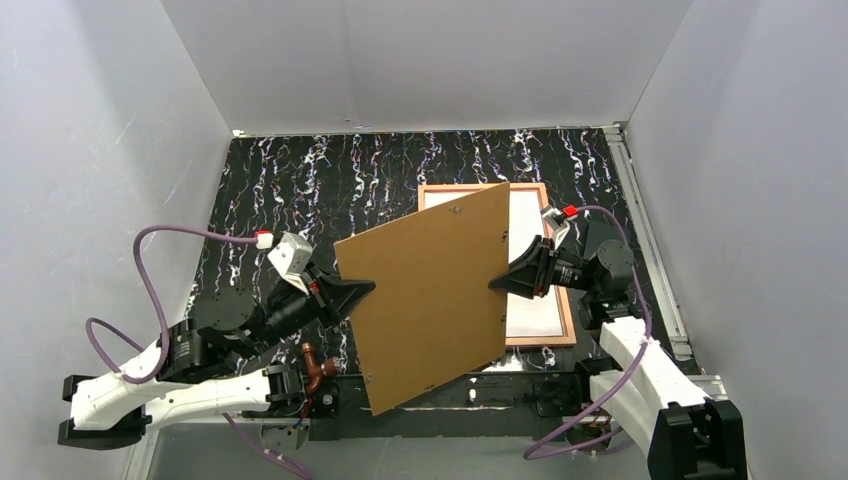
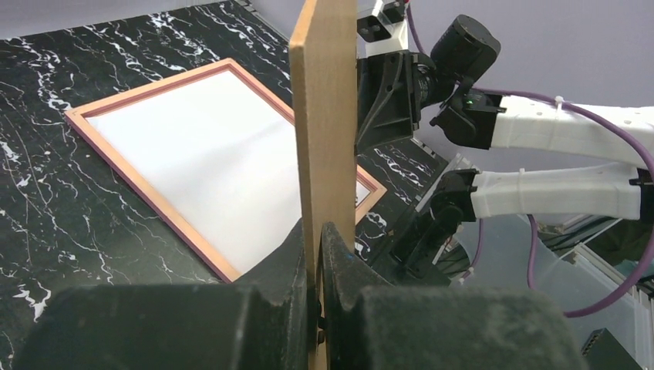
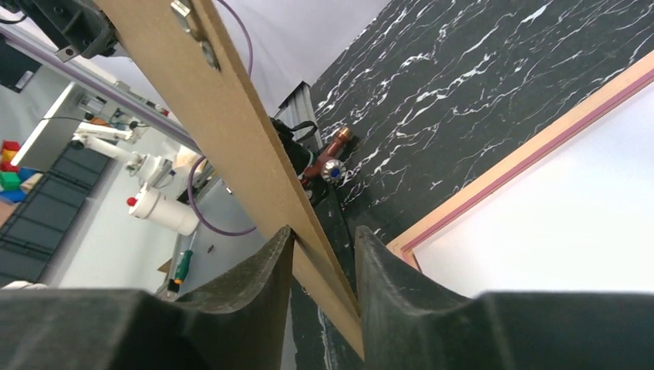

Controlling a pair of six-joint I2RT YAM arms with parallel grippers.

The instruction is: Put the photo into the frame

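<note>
Left gripper (image 2: pixel 318 258): jaws closed tight on the near edge of a plain brown rectangular backing board (image 1: pixel 425 295). Both black fingers press flat against its two faces.

Right gripper (image 3: pixel 324 231): jaws straddle the opposite edge of the same board. One finger touches the board at its tip. A dark gap shows between the board and the other fingertip, and the board crosses the opening at a slant. Cannot tell whether this pair actually pinches it.

The board is off the table, tilted, and spans the space between the two pairs of jaws. In the left wrist view it stands edge-on, rising straight up out of the jaws.

The frame (image 2: pixel 153 193) is large, thin and rectangular, and its copper-orange face is up. It lies flat on the table, below and beyond the left jaws and directly under the right jaws. From above, the raised board hides its left part.

A white rectangular sheet fills the frame's opening edge to edge and lies flat inside the rim. This looks to be the photo (image 2: pixel 208 162), white back up, with no print visible.

Under the frame is the black table surface (image 2: pixel 62 223), with white marble veining, which extends to the left of both pairs of jaws.
</note>
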